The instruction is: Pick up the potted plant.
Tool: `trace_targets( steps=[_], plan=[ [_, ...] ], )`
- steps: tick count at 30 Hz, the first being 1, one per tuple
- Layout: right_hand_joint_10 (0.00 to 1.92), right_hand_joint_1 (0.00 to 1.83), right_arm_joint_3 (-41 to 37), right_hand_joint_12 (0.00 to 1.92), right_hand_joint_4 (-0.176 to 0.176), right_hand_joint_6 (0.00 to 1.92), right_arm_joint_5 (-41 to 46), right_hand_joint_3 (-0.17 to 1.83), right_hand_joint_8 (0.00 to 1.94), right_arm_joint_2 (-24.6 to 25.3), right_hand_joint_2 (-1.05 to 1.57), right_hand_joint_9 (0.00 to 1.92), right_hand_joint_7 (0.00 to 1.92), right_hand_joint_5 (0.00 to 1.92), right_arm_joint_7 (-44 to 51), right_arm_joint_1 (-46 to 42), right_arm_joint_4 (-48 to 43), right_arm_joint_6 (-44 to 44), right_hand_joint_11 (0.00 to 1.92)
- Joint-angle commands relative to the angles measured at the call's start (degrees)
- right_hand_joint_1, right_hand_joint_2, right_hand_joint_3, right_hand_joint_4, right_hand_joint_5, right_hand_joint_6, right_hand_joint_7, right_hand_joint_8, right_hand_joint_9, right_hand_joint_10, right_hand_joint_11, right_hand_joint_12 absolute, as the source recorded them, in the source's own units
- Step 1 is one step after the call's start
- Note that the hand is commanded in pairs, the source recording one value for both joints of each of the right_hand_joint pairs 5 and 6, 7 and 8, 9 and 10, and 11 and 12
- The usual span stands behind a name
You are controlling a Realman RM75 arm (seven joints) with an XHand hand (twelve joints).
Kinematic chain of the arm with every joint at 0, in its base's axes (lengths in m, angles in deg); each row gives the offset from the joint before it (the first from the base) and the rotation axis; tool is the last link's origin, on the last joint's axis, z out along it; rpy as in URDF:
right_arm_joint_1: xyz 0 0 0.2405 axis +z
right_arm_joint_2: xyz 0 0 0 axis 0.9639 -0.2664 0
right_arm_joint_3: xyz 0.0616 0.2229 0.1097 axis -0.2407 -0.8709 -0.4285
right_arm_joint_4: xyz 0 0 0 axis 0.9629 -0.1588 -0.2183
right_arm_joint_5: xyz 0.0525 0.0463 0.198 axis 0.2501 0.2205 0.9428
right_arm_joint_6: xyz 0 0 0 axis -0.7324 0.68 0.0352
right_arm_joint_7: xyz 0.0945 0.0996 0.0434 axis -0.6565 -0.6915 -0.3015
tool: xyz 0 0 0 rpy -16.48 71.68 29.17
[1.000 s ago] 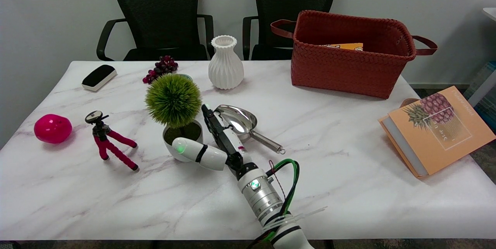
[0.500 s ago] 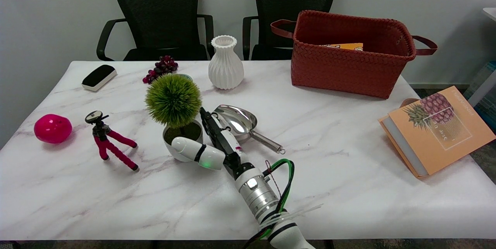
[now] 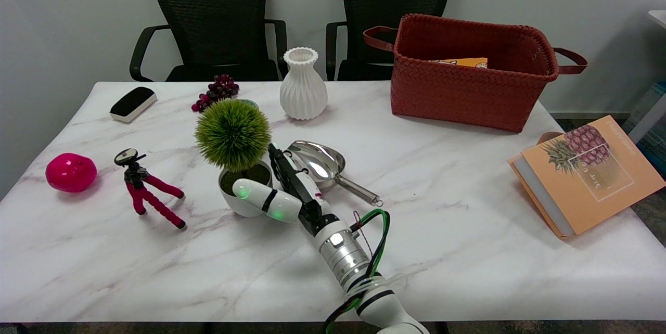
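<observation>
Marble-patterned table (image 3: 468,230); two black chairs (image 3: 218,16) against pale wall

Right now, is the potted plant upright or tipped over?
Upright. The potted plant stands on the table with its white pot's rim level and green ball on top; the right hand is open beside the pot.

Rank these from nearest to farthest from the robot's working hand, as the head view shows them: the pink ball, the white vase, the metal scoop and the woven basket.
From the right hand:
1. Metal scoop, just beside it, on its right in the picture.
2. White vase, behind it, toward the chairs.
3. Pink ball, far left.
4. Woven basket, back right.
</observation>
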State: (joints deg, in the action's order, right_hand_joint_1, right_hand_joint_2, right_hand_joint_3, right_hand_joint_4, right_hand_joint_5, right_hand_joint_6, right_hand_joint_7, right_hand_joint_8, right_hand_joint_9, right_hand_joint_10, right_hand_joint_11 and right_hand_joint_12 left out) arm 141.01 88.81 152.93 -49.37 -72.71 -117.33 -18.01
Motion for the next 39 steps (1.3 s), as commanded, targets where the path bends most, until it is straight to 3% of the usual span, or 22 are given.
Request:
trace_targets(
  steps=[1,39],
  plan=[
    [0.0,0.66,0.31,0.0,0.0,0.0,0.06,0.07,0.0,0.41,0.53,0.0,0.0,0.0,-3.99,3.65,4.84,-0.39,0.0],
    [0.0,0.87,0.47,0.0,0.0,0.0,-0.42,0.2,0.0,1.77,0.27,0.0,0.0,0.0,-4.74,7.18,7.64,-4.32,0.0]
  ],
)
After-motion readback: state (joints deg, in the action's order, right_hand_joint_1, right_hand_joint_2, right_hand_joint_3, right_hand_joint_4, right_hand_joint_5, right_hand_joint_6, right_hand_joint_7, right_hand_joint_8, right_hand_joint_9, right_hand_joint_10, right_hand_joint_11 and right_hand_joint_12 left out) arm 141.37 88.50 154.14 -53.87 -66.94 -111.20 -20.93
